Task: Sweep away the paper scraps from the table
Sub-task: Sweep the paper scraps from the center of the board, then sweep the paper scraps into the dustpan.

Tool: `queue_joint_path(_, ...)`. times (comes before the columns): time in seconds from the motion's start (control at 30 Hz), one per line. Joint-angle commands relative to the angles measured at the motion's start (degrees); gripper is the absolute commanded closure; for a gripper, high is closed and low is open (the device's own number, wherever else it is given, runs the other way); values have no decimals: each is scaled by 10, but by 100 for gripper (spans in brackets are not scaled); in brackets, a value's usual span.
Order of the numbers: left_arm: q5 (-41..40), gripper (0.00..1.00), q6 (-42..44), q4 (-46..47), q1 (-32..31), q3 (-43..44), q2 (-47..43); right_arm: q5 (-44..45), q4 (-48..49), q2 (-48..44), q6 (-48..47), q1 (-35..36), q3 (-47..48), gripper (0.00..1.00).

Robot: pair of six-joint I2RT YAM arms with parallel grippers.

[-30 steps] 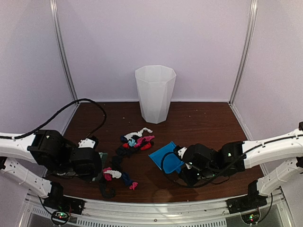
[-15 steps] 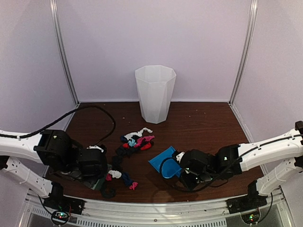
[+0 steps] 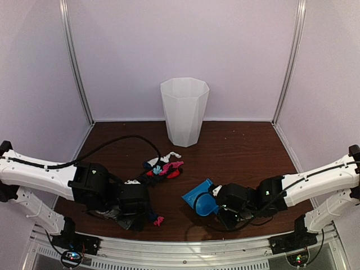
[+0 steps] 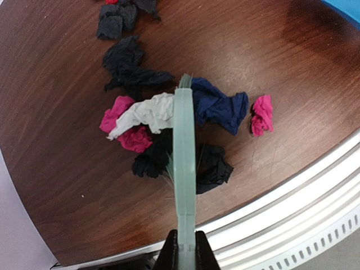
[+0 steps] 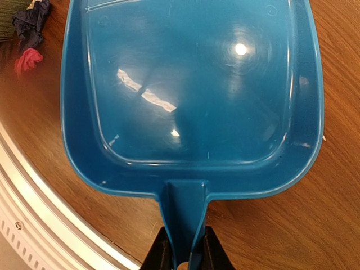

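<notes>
Left arm moved inward | left gripper (image 4: pixel 184 250) clamps brush (image 4: pixel 184 140), right gripper (image 5: pixel 183 247) clamps dustpan (image 5: pixel 191 101) | paper scraps (image 4: pixel 146 112) just ahead of left gripper: light, soft; push, don't pinch

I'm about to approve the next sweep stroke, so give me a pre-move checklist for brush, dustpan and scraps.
1. Left gripper shut on hand brush: ok.
2. Right gripper shut on dustpan handle: ok.
3. Brush over near paper scraps: ok.
4. Dustpan lip touching table: cannot tell.
5. All scraps in one pile: not ok, another cluster lies farther back.
</notes>
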Motion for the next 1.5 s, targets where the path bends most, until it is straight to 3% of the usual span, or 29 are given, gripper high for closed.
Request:
queue_joint_path(0.0,-24,100,38,68,-1,40,40,11,-4,-2,9,4,-9,100)
queue_joint_path(0.57,-66,100,126,182,15,165,154,7,-87,-58,72,31,-51,100)
queue_joint_path(0.93,-73,100,151,232,19,167,85,-47,-101,-94,96,71,-72,100)
queue_joint_path(1.23,-160,100,86,127,20,141,37,-83,-124,-71,81,112,-55,100)
queue_joint_path(1.47,-154,100,75,163,21,70,17,-108,-168,-28,41,120,-14,100)
